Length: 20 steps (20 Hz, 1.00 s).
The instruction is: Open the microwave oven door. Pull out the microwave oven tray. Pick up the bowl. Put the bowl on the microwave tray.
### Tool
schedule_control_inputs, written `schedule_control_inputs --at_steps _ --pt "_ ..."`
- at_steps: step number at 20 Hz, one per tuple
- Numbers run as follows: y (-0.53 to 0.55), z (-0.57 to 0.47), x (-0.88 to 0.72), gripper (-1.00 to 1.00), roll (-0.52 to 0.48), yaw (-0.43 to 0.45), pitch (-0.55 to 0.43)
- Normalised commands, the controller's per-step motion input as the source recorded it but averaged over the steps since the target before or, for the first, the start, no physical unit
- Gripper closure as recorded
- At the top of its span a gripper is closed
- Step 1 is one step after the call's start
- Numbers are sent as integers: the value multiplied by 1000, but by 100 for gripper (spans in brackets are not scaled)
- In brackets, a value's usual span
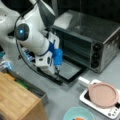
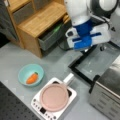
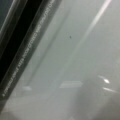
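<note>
Grey worktop (image 1: 67, 97) carries the microwave oven (image 1: 92, 37). Its microwave oven door (image 1: 68, 71) lies folded down flat. The jaws (image 1: 57, 72) are directly above the door glass; their opening cannot be determined. The bowl (image 2: 31, 74) sits well apart from the jaws, beside the pink plate (image 2: 54, 97).

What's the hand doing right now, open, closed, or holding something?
Hand: down at the front edge of the opened microwave oven door; open or closed cannot be told, and nothing shows in its grasp. The bowl sits apart on the table.
</note>
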Motion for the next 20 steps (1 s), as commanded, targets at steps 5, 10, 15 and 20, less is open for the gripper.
schedule_control_inputs --at_steps 5,10,15,20 --pt "69 -52 -65 -100 -134 279 -156" --pt "52 -56 -55 -100 -150 242 -134" --pt "88 -76 -53 -100 -2 233 -116" --pt "144 -80 -44 -100 249 145 -31"
